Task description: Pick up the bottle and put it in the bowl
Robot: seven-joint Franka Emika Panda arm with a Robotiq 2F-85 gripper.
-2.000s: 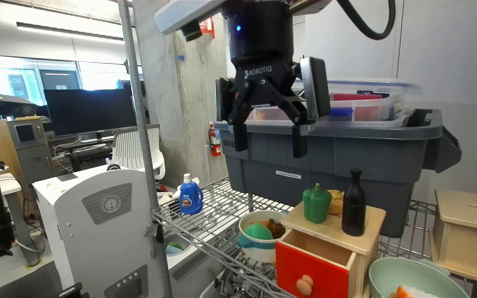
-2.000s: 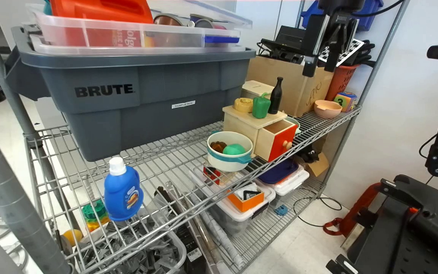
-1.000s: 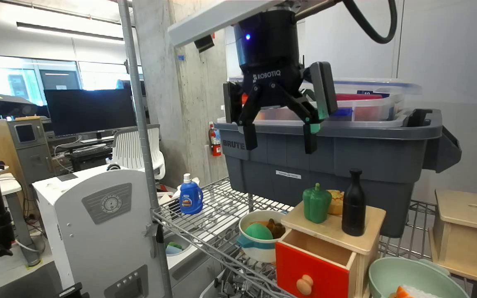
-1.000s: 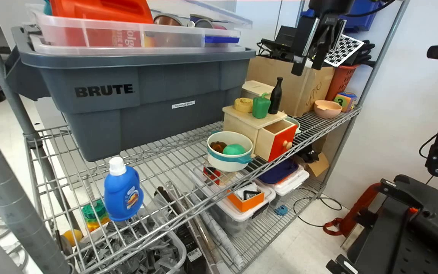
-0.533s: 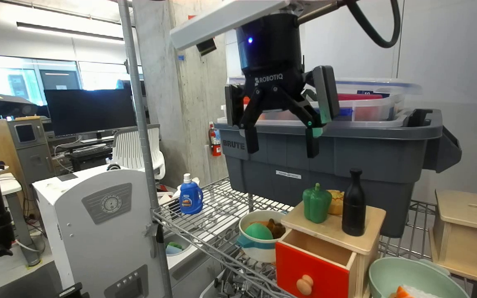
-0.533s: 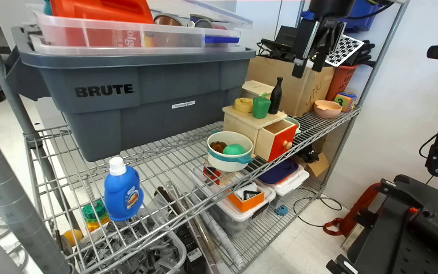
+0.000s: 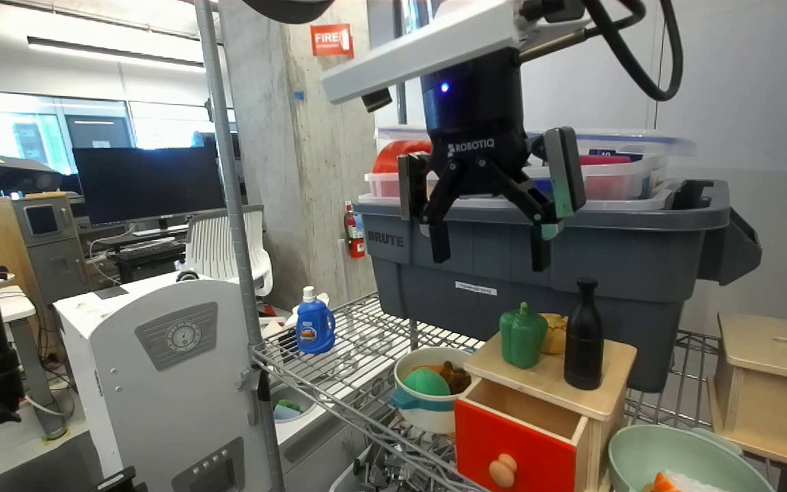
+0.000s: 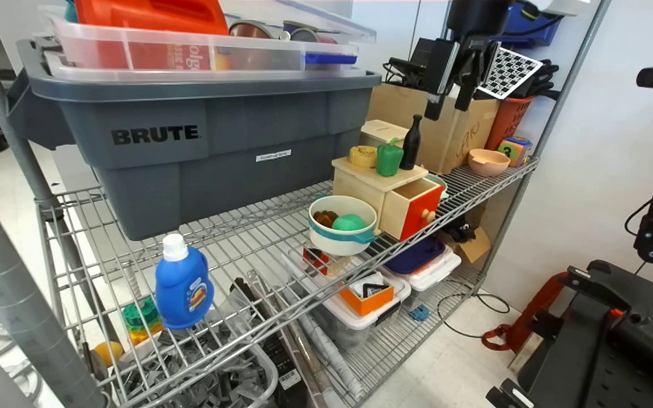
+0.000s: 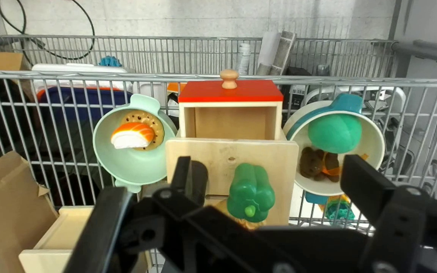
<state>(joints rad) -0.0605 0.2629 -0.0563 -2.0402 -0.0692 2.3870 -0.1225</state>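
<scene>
From left to right in an exterior view, a large dark-grey plastic bin lettered BRUTE [image 8: 207,147] comes first, topped by a clear plastic tub [image 8: 270,54] holding an orange-red plastic object [image 8: 151,17]. Next, on the wire shelf [image 8: 258,232], sits a round cream pot with a teal band [image 8: 338,243]; seen from the wrist, it holds a rounded green piece [image 9: 334,132] and a lumpy brown piece [image 9: 312,163]. Just beside it is a small pale wooden chest [image 8: 357,184], its red-fronted drawer [image 8: 422,211] pulled out; on top stand a round yellow piece [image 8: 363,157], a glossy green bell pepper [image 8: 389,158] and, at the right, the slim black bottle with a narrow neck [image 8: 411,146], upright. Just past the chest is the wide, round, pale mint-green bowl [image 9: 137,167], where an orange-and-white sushi-shaped piece [image 9: 132,135] overlaps a tan, dark-specked biscuit [image 9: 156,123]. The black two-fingered gripper [image 7: 490,261] hangs above the chest, fingers wide apart. Farther right, a peach bowl [image 8: 488,163] stands beside a number block [image 8: 513,151].
</scene>
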